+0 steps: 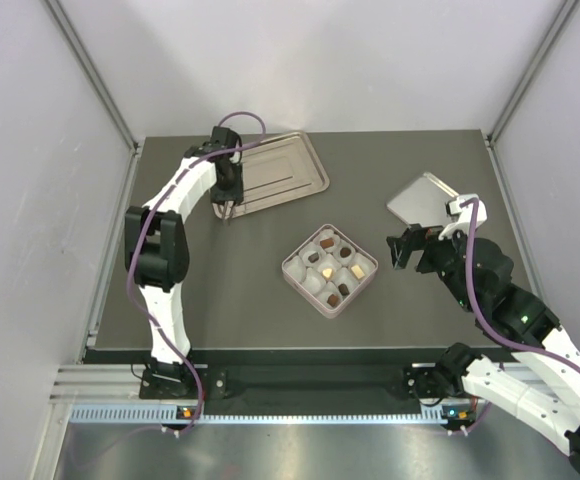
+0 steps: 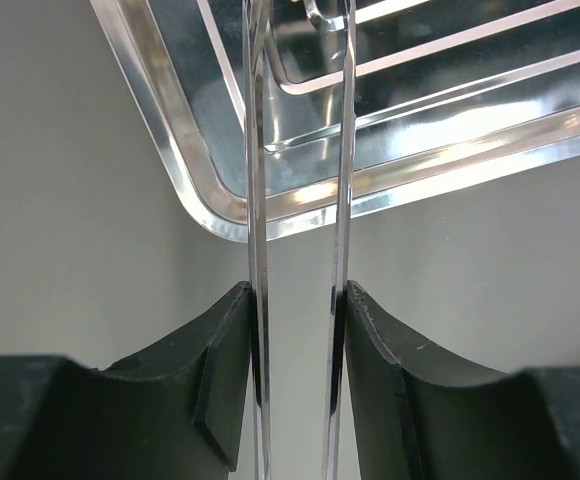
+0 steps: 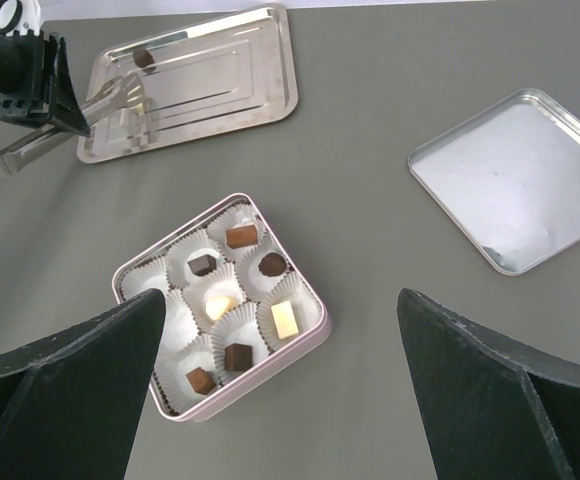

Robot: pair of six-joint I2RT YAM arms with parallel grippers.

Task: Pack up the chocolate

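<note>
left gripper [image 2: 297, 300] clamped on metal tongs [image 2: 255, 200], tong arms slightly spread, nothing seen between them, tips over silver tray [image 3: 260, 70], dark chocolate piece [image 3: 143, 58] on tray near tips, not touching, other pieces [image 3: 241, 237] in pink box [image 3: 325, 322], right gripper [image 1: 402, 248] gaping wide

Lab test cell: white wall panels [image 1: 320, 60], aluminium frame [image 1: 90, 70], grey table [image 1: 230, 290].

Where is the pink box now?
Top view: the pink box sits centrally, between the ridged tray far left and the plain tray on the right.
</note>
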